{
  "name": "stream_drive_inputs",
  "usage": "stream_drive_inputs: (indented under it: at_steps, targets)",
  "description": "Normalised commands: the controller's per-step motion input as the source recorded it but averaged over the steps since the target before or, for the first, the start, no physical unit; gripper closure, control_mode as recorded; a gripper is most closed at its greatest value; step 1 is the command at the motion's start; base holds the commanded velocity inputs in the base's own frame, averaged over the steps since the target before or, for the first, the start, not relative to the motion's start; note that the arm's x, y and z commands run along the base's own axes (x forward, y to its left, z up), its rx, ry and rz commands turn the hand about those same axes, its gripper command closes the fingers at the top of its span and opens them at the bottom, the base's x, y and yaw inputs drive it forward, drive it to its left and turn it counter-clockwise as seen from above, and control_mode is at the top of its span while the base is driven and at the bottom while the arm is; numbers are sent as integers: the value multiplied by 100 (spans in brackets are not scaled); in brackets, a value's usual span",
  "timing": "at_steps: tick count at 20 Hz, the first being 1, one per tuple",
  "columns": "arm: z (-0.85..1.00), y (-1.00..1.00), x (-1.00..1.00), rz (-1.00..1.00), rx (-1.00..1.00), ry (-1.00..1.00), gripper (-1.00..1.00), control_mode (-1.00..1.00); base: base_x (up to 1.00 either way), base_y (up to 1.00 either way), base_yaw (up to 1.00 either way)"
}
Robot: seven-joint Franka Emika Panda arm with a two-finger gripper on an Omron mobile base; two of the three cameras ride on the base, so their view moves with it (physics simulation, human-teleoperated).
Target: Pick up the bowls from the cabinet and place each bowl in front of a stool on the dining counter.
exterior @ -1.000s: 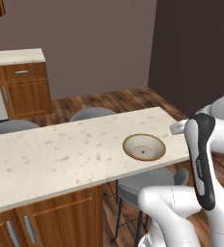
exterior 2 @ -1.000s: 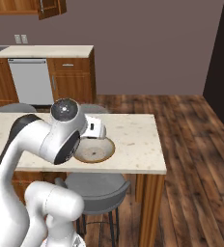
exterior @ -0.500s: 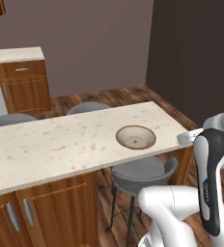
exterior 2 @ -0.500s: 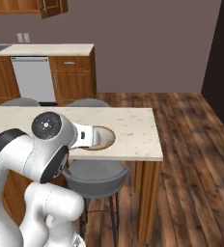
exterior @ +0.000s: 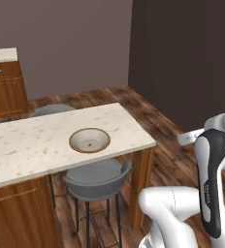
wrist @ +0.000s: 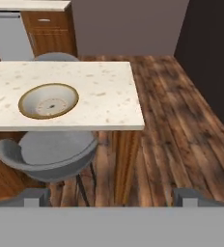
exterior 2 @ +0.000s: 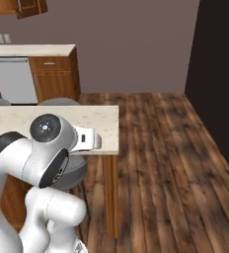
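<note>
One shallow cream bowl (exterior: 89,140), tan rim, on dining counter (exterior: 32,145).

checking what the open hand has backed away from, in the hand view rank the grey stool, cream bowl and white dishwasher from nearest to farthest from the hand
1. Grey stool, just beyond the hand, lower left, tucked under the counter edge.
2. Cream bowl, on the dining counter above the stool.
3. White dishwasher, far top left, behind the counter.

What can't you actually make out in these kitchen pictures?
- Cream bowl on the dining counter: in the right base view the robot's arm hides it.
- Wall cabinet: cut off by the top edge of the right base view, so its shelf is unseen.
- Near stool: its legs are cut off low in the hand view.
</note>
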Motion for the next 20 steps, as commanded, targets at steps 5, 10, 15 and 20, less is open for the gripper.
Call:
stream_drive_inputs:
  at_steps: [5,10,15,20]
  targets:
    - [0,0,0,0,0,0,-100,100,0,-100,-14]
    - [0,0,0,0,0,0,-100,100,0,-100,-13]
    - [0,0,0,0,0,0,-100,100,19,-70,-12]
    - [0,0,0,0,0,0,-100,100,91,-1,-1]
